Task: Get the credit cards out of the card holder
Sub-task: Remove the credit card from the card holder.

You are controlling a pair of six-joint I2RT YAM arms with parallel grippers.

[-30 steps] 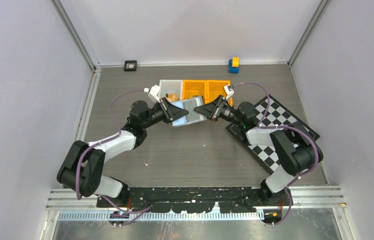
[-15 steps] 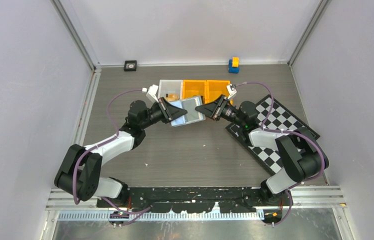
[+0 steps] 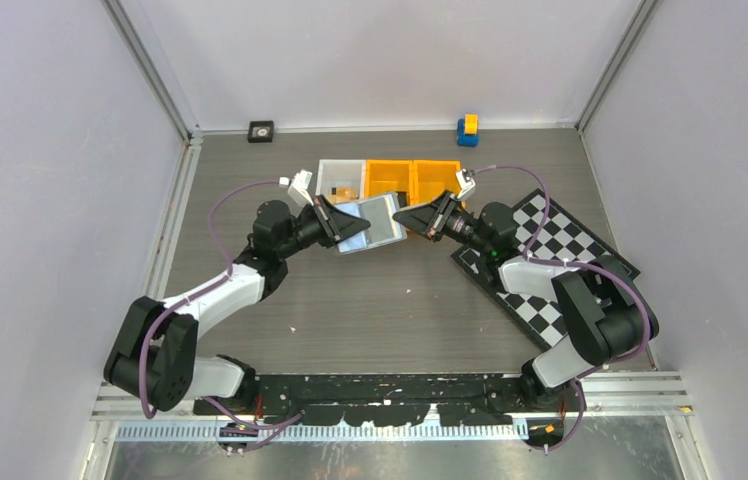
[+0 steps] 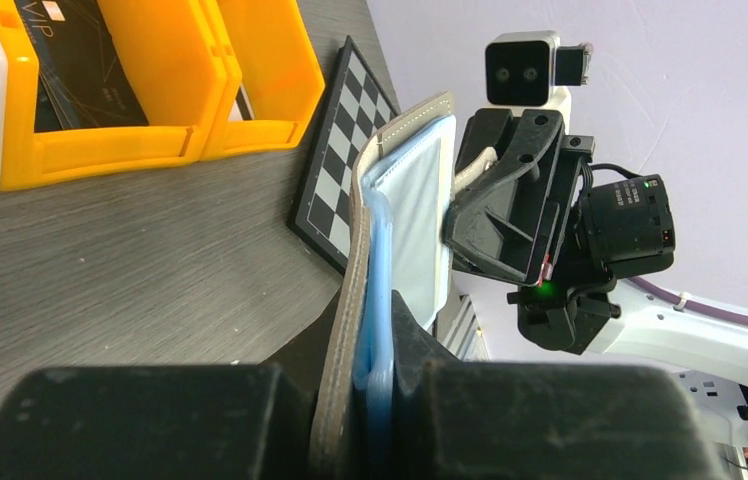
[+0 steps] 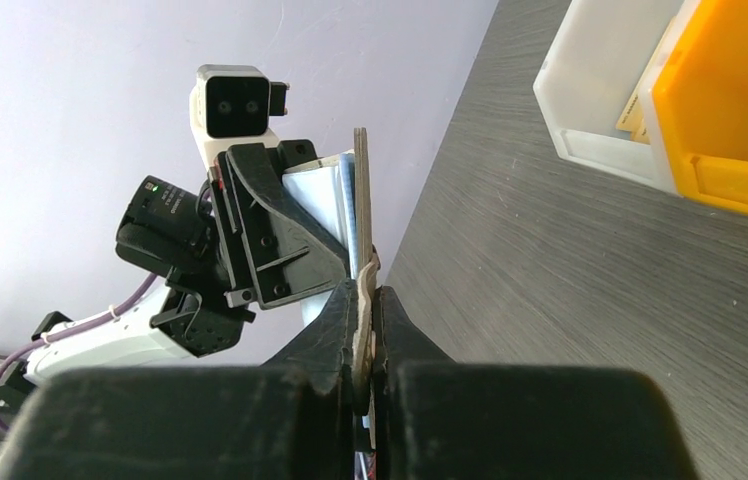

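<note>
I judge the job partly done. A black card (image 4: 75, 65) lies in the nearer orange bin (image 4: 100, 150), and something orange, which I take for a second card (image 5: 635, 115), shows inside the white bin (image 5: 590, 100). The card holder (image 3: 370, 220) is not on the desk (image 3: 350, 300). It hangs in the air between the two arms, just in front of the row of bins. My left pincer (image 3: 335, 222) is clenched on its near end, gripping the grey cover and the pale blue pocket layers together. My right pincer (image 3: 405, 218) is clenched on a thin grey edge at the holder's far side. I cannot tell whether that edge is a card or the holder's own flap. From the left wrist the holder looks edge-on and upright, with a stitched grey outer skin and soft blue-grey pockets fanning slightly away from the cover at the top. No card colour peeks out of those pockets from here, so I cannot say how many remain inside. What is left, as I read it, is to draw out whatever is caught in the right pinch and drop it in a bin.
</note>
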